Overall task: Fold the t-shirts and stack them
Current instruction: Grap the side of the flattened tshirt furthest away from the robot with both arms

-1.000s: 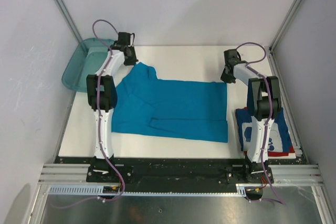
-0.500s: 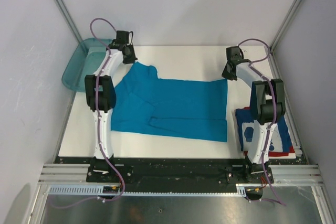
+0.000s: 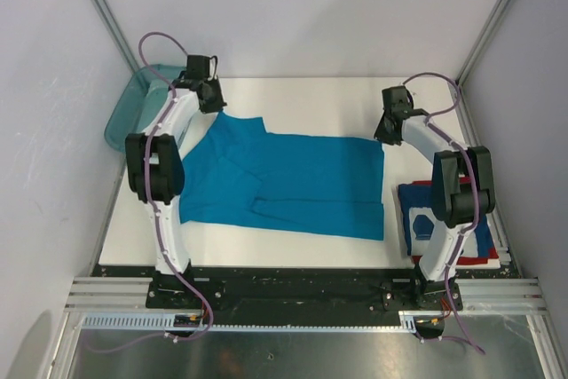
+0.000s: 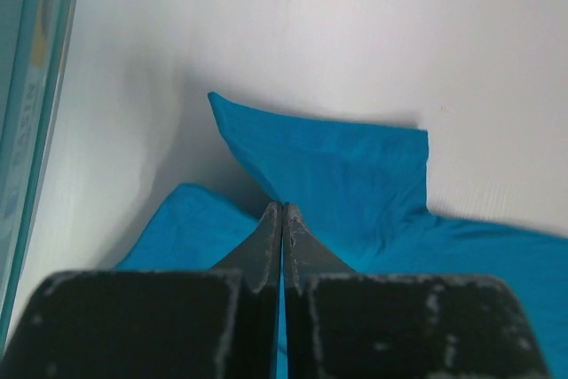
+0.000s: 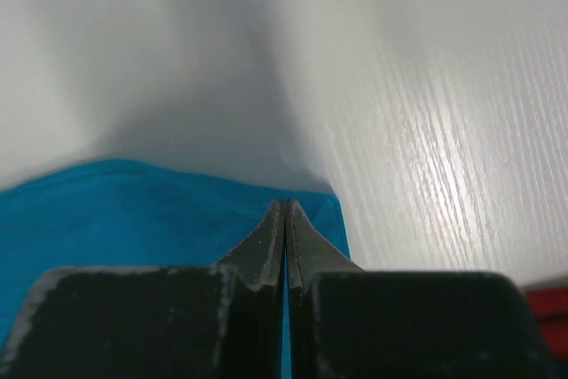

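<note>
The plain teal-blue short-sleeved t-shirt (image 3: 302, 179) lies folded over across the middle of the white table (image 3: 311, 99). The left gripper (image 3: 216, 108) is at its far left sleeve, jaws pressed fully together with the tips on the cloth. Whether any fabric is pinched between them cannot be told. The right gripper (image 3: 382, 136) is at the shirt's far right corner, closed just as tight. The folded dark blue t-shirt with white print (image 3: 413, 210) lies just right of the teal one. A translucent teal plastic bin (image 3: 124, 117) sits beyond the table's far left corner.
</note>
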`<action>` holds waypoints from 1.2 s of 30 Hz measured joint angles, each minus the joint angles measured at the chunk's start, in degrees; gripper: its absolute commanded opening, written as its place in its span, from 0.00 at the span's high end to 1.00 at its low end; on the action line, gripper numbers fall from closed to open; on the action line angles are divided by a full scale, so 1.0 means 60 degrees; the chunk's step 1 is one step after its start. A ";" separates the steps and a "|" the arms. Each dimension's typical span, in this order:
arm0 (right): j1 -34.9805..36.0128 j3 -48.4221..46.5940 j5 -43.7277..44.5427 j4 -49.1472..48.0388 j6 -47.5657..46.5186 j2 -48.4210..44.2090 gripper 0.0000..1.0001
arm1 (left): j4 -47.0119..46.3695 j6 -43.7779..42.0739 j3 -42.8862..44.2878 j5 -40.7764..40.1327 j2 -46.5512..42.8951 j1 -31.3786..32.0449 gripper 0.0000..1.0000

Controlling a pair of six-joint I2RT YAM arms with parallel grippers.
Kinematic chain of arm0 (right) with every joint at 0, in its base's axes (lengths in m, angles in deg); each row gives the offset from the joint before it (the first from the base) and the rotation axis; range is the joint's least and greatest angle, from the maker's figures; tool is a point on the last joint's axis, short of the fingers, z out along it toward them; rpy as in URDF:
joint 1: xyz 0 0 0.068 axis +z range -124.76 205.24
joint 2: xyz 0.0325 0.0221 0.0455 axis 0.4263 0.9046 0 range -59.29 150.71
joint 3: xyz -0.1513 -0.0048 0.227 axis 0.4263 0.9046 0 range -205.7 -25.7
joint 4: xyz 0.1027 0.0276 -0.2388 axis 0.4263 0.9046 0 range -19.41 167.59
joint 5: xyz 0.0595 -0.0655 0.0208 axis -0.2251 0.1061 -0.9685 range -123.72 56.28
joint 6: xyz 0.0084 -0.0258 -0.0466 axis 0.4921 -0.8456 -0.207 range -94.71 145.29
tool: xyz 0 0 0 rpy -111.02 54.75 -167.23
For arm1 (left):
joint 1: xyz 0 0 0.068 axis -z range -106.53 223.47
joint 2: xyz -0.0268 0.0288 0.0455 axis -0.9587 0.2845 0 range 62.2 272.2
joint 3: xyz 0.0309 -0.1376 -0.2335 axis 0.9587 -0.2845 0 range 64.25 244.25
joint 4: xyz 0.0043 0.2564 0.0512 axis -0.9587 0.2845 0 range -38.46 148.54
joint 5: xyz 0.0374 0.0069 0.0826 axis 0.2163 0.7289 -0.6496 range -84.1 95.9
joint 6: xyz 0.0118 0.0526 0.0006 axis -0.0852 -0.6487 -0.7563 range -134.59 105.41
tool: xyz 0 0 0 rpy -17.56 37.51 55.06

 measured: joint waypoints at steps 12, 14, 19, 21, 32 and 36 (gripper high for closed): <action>0.0324 0.1545 -0.0004 0.0029 0.0149 -0.1508 1.00 | -0.0594 0.0248 -0.2364 0.0026 -0.1617 -0.0040 1.00; 0.0364 0.1781 0.0000 0.0047 0.0178 -0.1712 1.00 | -0.0623 0.0262 -0.2739 -0.0033 -0.1851 -0.0044 1.00; 0.0382 0.1982 -0.0084 -0.0109 0.0248 -0.1902 0.79 | -0.0703 0.0339 -0.3490 -0.0175 -0.2452 -0.0044 1.00; 0.0280 0.1989 -0.0186 -0.0342 0.0306 -0.1858 0.69 | -0.0787 0.0397 -0.3588 -0.0182 -0.2557 -0.0044 1.00; -0.0408 0.1158 -0.0273 -0.1311 0.0288 0.0178 0.58 | -0.0969 0.0415 -0.3628 -0.0160 -0.2590 -0.0044 1.00; -0.0401 0.0812 -0.0251 -0.1545 0.0277 0.0605 0.59 | -0.0973 0.0415 -0.3628 -0.0149 -0.2590 -0.0044 1.00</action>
